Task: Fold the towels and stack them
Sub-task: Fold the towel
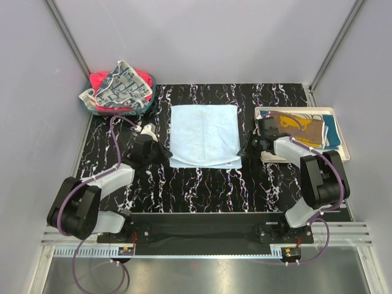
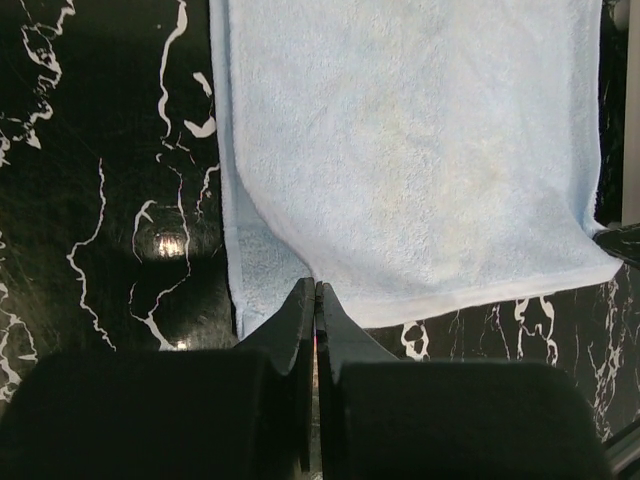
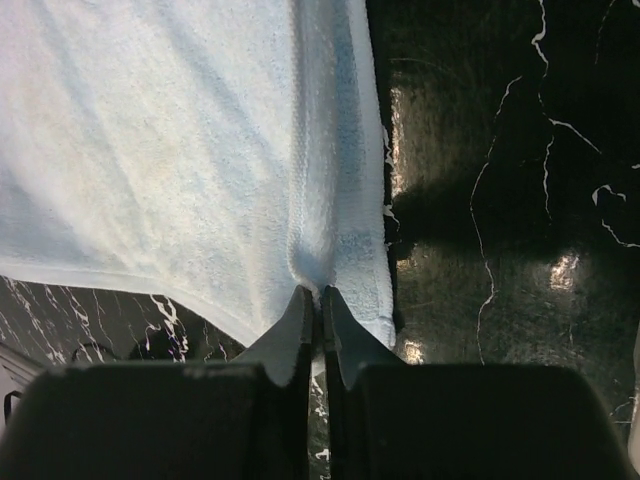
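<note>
A light blue towel point(image 1: 204, 131) lies flat in the middle of the black marbled table, with a lower layer showing along its near edge. My left gripper point(image 1: 160, 153) sits at its near left corner. In the left wrist view the gripper point(image 2: 316, 288) is shut, and the upper layer of the towel point(image 2: 420, 150) slants right into the tips. My right gripper point(image 1: 248, 147) is at the near right corner. In the right wrist view the gripper point(image 3: 320, 292) is shut on a puckered fold of the towel point(image 3: 150, 130).
A teal plastic bin point(image 1: 147, 101) at the back left holds a red-pink towel point(image 1: 101, 81) and a white blue-printed towel point(image 1: 125, 82). A cream tray point(image 1: 334, 113) at the right carries a mustard-brown towel point(image 1: 300, 125) over a teal towel point(image 1: 331, 131). Grey walls enclose the table.
</note>
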Available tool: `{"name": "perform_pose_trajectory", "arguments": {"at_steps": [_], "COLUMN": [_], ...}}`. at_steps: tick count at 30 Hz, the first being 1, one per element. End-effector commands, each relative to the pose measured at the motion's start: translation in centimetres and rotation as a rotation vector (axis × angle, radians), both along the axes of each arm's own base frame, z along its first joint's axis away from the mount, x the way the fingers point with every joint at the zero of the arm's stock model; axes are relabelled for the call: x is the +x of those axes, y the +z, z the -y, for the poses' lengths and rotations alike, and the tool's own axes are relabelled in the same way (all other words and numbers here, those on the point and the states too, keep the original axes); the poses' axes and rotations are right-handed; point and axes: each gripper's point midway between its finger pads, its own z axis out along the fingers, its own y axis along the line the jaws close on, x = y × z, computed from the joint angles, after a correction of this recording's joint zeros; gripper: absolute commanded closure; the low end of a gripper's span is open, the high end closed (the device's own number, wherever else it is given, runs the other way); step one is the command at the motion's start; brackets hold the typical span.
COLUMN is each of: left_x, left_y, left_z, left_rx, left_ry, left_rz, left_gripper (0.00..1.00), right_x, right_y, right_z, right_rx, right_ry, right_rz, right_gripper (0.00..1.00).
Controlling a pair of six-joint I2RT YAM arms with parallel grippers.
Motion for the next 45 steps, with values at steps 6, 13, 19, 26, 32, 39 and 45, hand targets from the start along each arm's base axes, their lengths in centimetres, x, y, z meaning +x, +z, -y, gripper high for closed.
{"name": "perform_pose_trajectory", "arguments": {"at_steps": [6,13,19,26,32,39,45], "left_x": [-1.0,-1.5,-2.4,-2.0,0.3,0.9,-0.8], "left_y": [-1.8,-2.3,-2.8,-1.1,0.2,-4.0,-6.9], "left_z": [0.3,-0.8,-2.2,-3.1,-1.4,-0.4,-0.5], "left_rx": [0.008,0.045,0.1,0.123,0.106,0.155,0.189], "left_ry": [-0.023,0.028,0.068,0.107,0.06,0.01,-0.011], "left_rz": [-0.021,-0.052,-0.087,-0.055,-0.034,-0.159,-0.23], "left_gripper": [1.0,0.95,0.87,0.7,0.59,0.37,0.34], "right_x": [-1.1,-1.9,-2.7,-3.0,-1.6,-1.5,-2.8], "right_y": [-0.4,0.0,0.6,2.1,2.2,-1.6,-2.8], "right_z": [-0.2,0.6,2.0,3.1,1.4,1.4,0.9], "right_rx": [-0.008,-0.043,-0.108,-0.149,-0.139,-0.229,-0.238], "right_ry": [0.022,0.016,-0.005,-0.051,-0.035,-0.039,-0.018], "right_rz": [-0.022,-0.025,-0.011,0.028,0.051,0.009,-0.006], "right_gripper": [0.77,0.65,0.63,0.62,0.61,0.59,0.52]}}
